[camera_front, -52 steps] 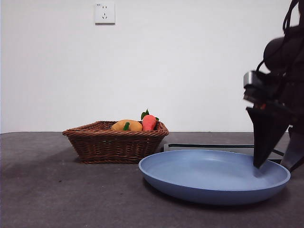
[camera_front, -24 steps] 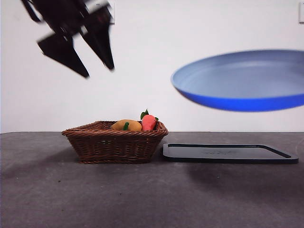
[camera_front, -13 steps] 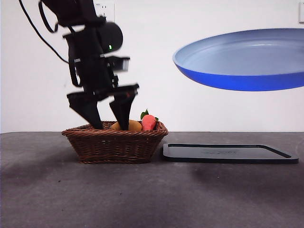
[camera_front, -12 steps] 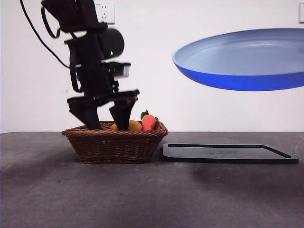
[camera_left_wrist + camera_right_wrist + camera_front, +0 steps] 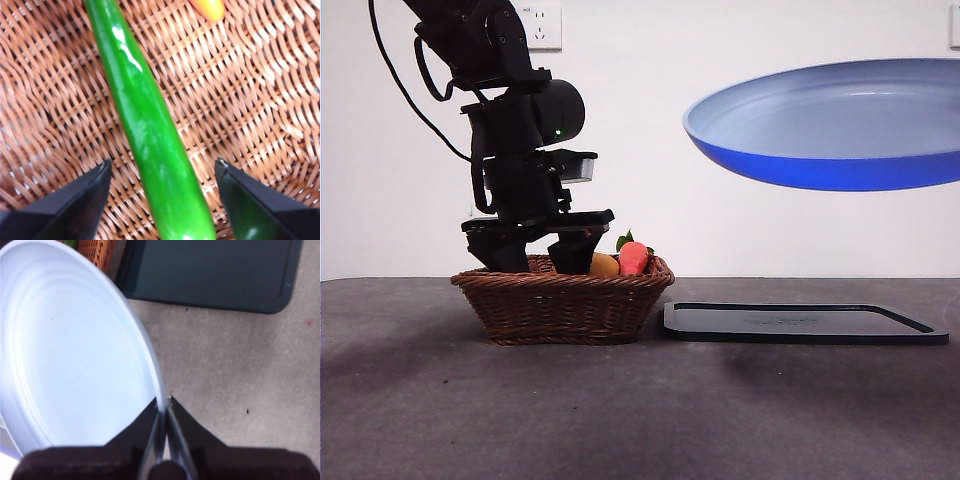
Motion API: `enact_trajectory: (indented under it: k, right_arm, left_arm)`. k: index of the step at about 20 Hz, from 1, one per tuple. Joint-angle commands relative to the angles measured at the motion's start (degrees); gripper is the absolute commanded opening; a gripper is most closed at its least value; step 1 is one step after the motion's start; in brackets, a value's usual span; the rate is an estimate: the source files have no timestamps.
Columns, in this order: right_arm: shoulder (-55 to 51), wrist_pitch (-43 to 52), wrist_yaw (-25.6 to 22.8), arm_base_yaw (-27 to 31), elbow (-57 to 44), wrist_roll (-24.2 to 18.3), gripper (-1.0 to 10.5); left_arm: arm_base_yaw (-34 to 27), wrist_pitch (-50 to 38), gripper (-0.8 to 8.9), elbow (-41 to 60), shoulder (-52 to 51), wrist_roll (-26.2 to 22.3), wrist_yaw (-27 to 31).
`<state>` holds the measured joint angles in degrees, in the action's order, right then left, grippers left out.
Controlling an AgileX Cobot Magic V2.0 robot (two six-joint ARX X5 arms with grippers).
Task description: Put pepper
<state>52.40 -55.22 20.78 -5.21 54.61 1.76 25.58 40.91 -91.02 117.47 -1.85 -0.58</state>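
Pepper lying on the basket floor, my left gripper straddling it.

Left jaws spread wide, one each side of the pepper, not gripping; over on the right, my right gripper is pinched onto the blue plate rim, holding it aloft above the dark tray.

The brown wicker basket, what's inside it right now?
The brown wicker basket holds a long glossy green pepper, an orange-yellow fruit and a red-orange carrot-like piece. The open left gripper straddles the pepper; its body hides the rest.
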Motion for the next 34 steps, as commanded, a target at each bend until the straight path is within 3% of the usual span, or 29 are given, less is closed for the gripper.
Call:
enact_trajectory:
  k: [1,7,14,24,26,29,34]
  right_arm:
    - [0.2,0.85,0.11,-0.02,0.66,0.33,0.1]
    - [0.2,0.85,0.11,-0.02,0.66,0.31,0.1]
    - [0.2,0.94,0.09,-0.02,0.66,0.28,0.1]
    - [1.46,2.8,0.09,-0.02,0.66,1.46,0.1]
    - [3.76,3.87,0.07,-0.02,0.66,1.97,0.1]
    - [10.36,7.52,0.2,-0.02,0.66,4.04,0.1]
    - [23.39,15.93,2.91,-0.15,0.66,9.73,0.1]
  left_arm:
    - [0.66,0.83,2.93,-1.05,1.53,0.61,0.07]
    - [0.72,2.16,2.41,-1.05,1.53,2.1,-1.31]
    - [0.72,2.43,1.0,-1.05,1.53,2.58,-1.31]
    - [0.24,2.43,0.99,-1.33,-6.91,3.21,-1.99]
    - [0.55,2.45,0.99,-1.33,-10.91,3.43,-4.92]
    - [1.73,2.89,0.99,-1.36,-16.98,4.31,-14.75]
    - [8.59,3.5,0.99,-1.29,-20.7,4.31,-23.43]
